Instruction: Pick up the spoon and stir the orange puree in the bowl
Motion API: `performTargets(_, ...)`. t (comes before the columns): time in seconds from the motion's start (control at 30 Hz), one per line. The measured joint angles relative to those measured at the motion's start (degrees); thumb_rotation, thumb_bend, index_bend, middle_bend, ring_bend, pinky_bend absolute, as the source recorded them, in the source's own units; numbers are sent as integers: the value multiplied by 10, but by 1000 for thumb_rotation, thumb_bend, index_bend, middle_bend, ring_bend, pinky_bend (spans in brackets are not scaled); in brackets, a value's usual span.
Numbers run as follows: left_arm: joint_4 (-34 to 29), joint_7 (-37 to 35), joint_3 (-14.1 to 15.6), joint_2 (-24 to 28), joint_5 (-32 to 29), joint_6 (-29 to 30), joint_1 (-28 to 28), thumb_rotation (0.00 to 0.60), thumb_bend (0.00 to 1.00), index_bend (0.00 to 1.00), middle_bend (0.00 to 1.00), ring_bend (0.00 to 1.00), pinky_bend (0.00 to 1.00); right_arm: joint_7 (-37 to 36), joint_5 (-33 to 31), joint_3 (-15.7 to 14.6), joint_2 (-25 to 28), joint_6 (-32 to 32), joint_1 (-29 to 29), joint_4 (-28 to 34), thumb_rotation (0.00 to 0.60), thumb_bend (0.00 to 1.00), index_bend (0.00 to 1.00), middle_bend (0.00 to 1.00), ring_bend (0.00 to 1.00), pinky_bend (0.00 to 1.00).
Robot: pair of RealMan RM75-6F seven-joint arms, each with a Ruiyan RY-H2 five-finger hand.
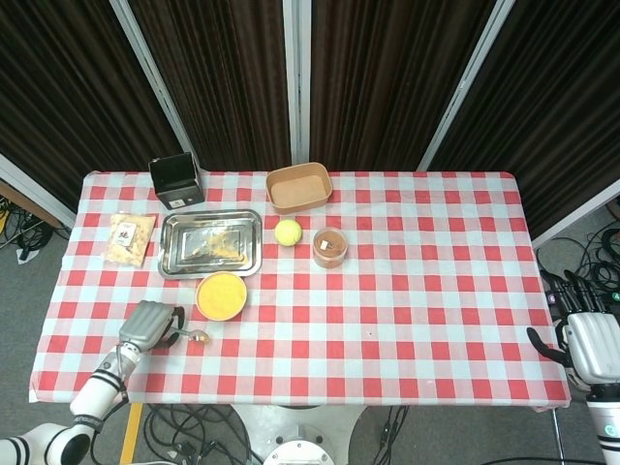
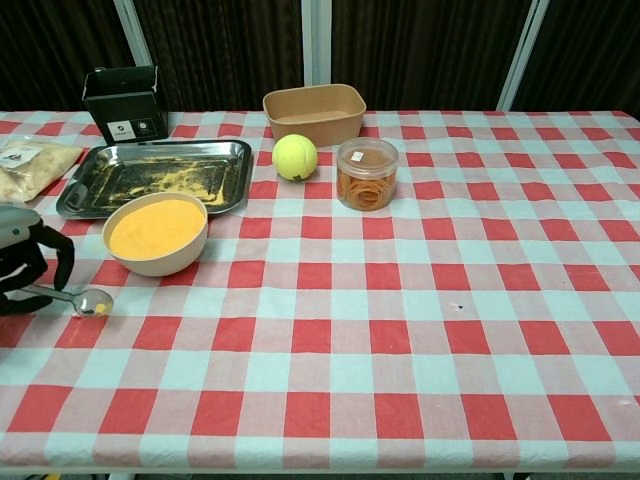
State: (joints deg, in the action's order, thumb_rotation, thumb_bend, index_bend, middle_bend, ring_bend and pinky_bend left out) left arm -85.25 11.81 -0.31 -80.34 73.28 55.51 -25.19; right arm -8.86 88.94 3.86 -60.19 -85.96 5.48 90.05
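A cream bowl (image 1: 221, 295) (image 2: 156, 233) of orange puree stands at the front left of the checked table. Just left of and in front of it, my left hand (image 1: 147, 326) (image 2: 22, 257) grips the handle of a metal spoon (image 1: 197, 337) (image 2: 88, 301). The spoon's tip points right and carries a dab of orange, close above the cloth. My right hand (image 1: 591, 341) hangs open beyond the table's right edge, holding nothing; the chest view does not show it.
Behind the bowl lies a steel tray (image 1: 210, 242) (image 2: 155, 176) with yellow residue. A snack bag (image 1: 129, 238), a black box (image 1: 175, 179), a brown paper container (image 1: 298, 187), a tennis ball (image 2: 295, 157) and a clear jar (image 2: 366, 174) stand further back.
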Motion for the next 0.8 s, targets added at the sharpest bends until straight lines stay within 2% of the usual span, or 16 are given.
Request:
performTargets(0.1, -32, 8, -9, 31, -7, 9, 0, 600, 386, 626, 935, 879, 962, 0, 2, 2, 4, -5, -1, 1, 600, 236, 0, 130, 0, 84)
performTargets(0.3, -75, 17, -56, 74, -51, 8, -24, 600, 392, 626, 935, 879, 962, -4, 5, 3, 6, -11, -1, -1, 600, 236, 0, 130, 0, 84)
performTargets(0.53, -78, 80, -88, 64, -142, -39, -86, 600, 396, 625, 935, 879, 962, -17, 2, 0, 0, -9, -4, -13, 600, 236, 0, 130, 0, 84)
performTargets(0.8, -65, 172, -80, 30, -248, -64, -140, 600, 395, 607, 935, 879, 962, -33, -3, -1, -3, -14, -10, -27, 600, 237, 0, 130, 0, 84)
